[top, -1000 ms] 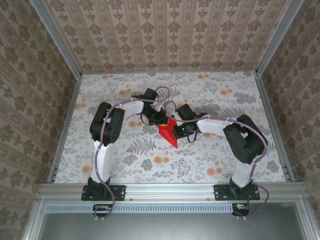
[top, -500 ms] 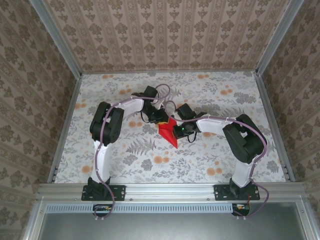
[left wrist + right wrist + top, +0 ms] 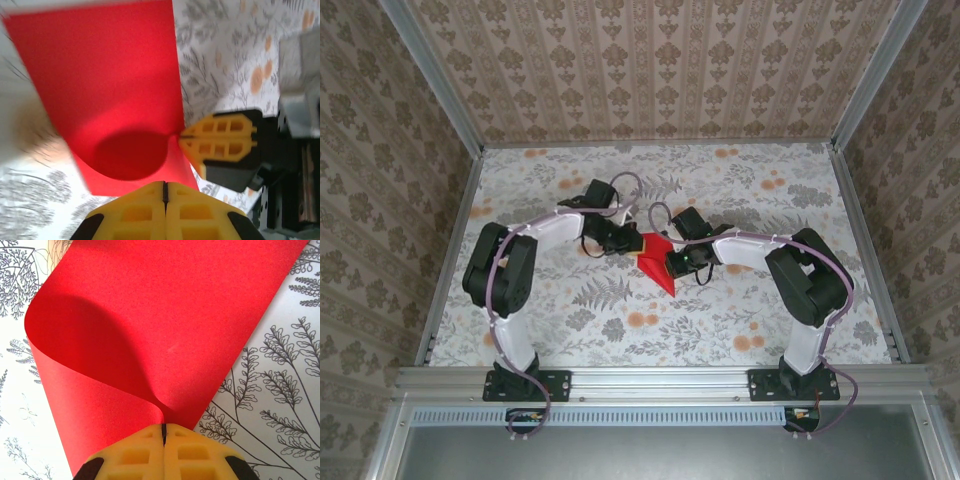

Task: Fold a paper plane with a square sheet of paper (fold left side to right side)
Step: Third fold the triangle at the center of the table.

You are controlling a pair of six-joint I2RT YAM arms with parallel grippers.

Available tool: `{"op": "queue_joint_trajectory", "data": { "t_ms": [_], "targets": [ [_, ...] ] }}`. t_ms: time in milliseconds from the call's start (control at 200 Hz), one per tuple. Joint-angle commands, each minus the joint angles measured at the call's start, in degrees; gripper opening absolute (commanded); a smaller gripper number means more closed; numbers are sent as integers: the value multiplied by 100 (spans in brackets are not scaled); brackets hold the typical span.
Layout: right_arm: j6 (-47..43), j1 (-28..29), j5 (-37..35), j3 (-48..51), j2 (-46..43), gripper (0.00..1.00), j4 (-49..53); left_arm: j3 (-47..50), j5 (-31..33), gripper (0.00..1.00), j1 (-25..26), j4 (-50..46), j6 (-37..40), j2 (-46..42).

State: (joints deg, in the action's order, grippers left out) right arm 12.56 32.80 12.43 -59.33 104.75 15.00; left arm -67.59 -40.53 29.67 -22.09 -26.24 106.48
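The square sheet of paper (image 3: 165,315) lies doubled over in the middle of the table (image 3: 770,200), the right gripper (image 3: 163,432) clamped on its edge; its soft bend faces the closed left gripper (image 3: 165,189), just beside it.

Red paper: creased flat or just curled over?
Curled over, not creased: the square sheet of paper bows in a rounded loop, pinched by the right gripper.

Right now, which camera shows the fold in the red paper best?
Right wrist: the square sheet of paper is close and sharp, curled over, pinched by the right pincer. Left wrist shows it blurred; top external, a small wedge.
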Motion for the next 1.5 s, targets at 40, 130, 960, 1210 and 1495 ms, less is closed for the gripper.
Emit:
{"op": "queue_joint_trajectory", "data": {
  "t_ms": [40,130,960,1210,1495],
  "targets": [
    [-113,53,-37,43,292,0,628,299,-330,5,338,622,-394,-59],
    [-107,59,-30,43,292,0,636,317,-291,5,420,692,-441,49],
    [-139,60,-83,-19,368,0,729,519,331,3,461,318,-349,452],
    [-101,56,-54,-30,380,0,693,627,611,2,443,249,-353,478],
    [65,19,247,-244,362,1,545,809,858,1,408,176,-364,565]
  ]
}}
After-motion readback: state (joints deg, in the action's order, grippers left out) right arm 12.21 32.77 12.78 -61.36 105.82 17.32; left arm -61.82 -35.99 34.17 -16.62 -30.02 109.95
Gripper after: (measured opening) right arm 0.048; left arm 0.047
